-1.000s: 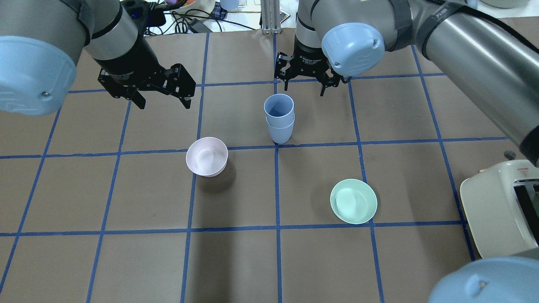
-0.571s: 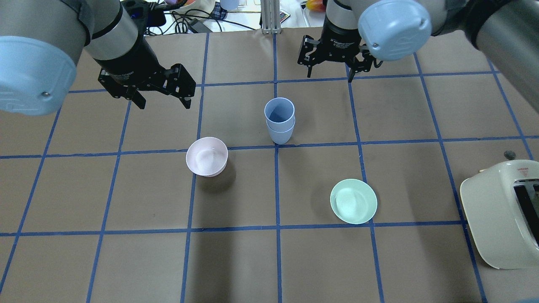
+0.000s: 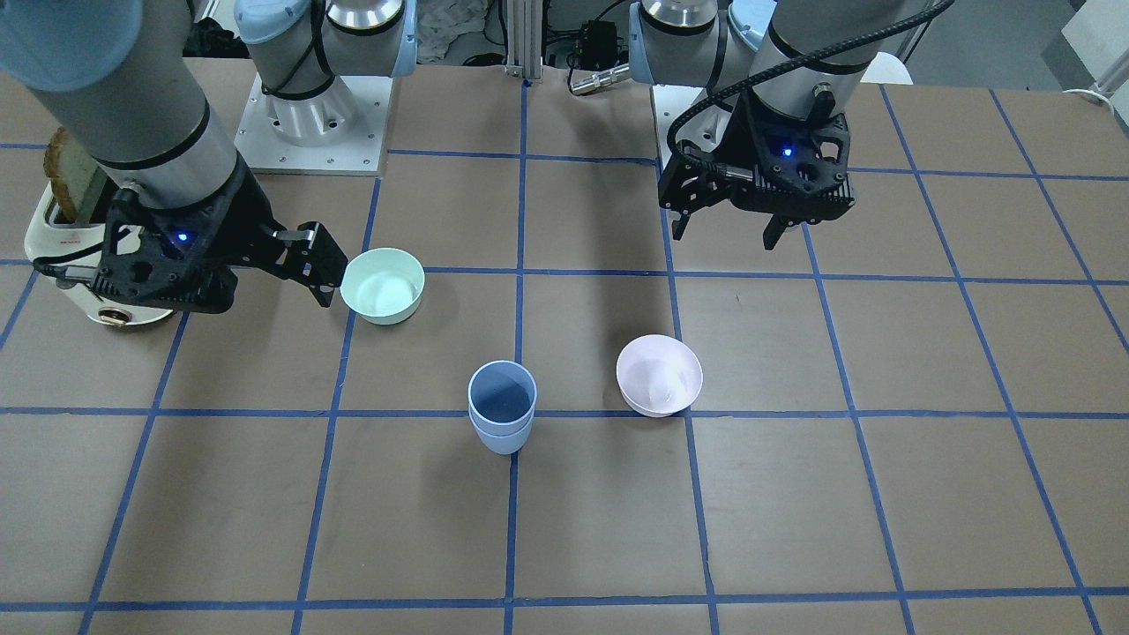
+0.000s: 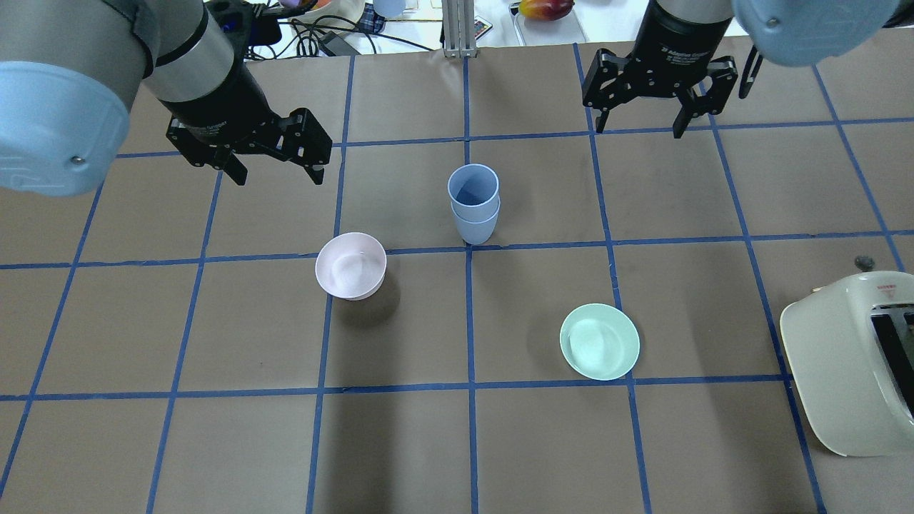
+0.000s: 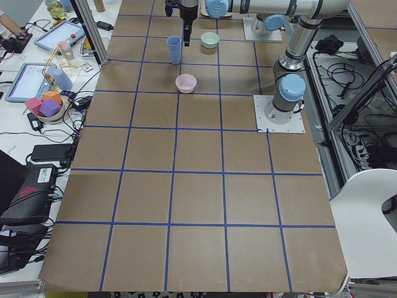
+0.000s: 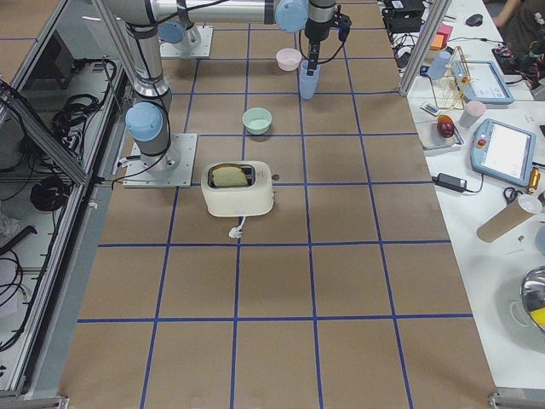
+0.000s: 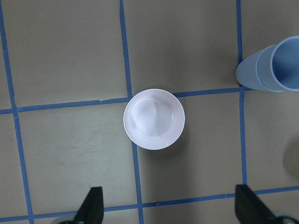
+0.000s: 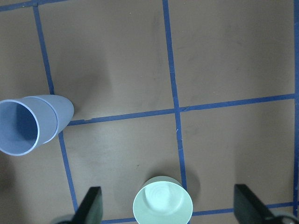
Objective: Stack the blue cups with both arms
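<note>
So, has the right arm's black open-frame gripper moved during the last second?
Yes. In the overhead view the right gripper has swung rightward, away from the stacked pale blue plastic cups, past the next vertical blue tape line.

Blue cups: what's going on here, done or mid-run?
The two blue cups sit nested, one inside the other, upright near the table's middle. Nothing is handling them: the left hand and the right hand both hang open and empty above the table, clear of the stack. The pink bowl and green bowl stand apart from it. The stacking looks done.
</note>
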Available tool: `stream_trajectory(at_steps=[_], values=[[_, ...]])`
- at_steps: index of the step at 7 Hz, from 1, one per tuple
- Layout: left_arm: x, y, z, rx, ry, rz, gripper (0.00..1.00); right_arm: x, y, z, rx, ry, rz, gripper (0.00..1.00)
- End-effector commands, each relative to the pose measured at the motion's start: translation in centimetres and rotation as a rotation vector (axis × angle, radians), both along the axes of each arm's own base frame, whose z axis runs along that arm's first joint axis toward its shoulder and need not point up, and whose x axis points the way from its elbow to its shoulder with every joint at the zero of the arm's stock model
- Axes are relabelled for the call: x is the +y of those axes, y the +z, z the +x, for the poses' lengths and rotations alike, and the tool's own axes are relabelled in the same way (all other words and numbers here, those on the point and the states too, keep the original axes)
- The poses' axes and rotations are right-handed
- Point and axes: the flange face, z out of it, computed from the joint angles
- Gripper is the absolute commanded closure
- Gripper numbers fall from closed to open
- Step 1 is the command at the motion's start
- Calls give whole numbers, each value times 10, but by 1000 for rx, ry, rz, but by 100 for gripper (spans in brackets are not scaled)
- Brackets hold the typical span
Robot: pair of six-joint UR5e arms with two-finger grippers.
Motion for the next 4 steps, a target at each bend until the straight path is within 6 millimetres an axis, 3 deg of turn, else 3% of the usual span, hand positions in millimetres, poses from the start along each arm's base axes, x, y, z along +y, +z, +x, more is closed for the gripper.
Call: stream_trajectory(at_steps=[1,4], values=[[0,0,0,0,0,0,0,17,12,-15,-1,14,48,0],[0,0,0,0,0,-2,0,19,16,-17,2,11,40,0]])
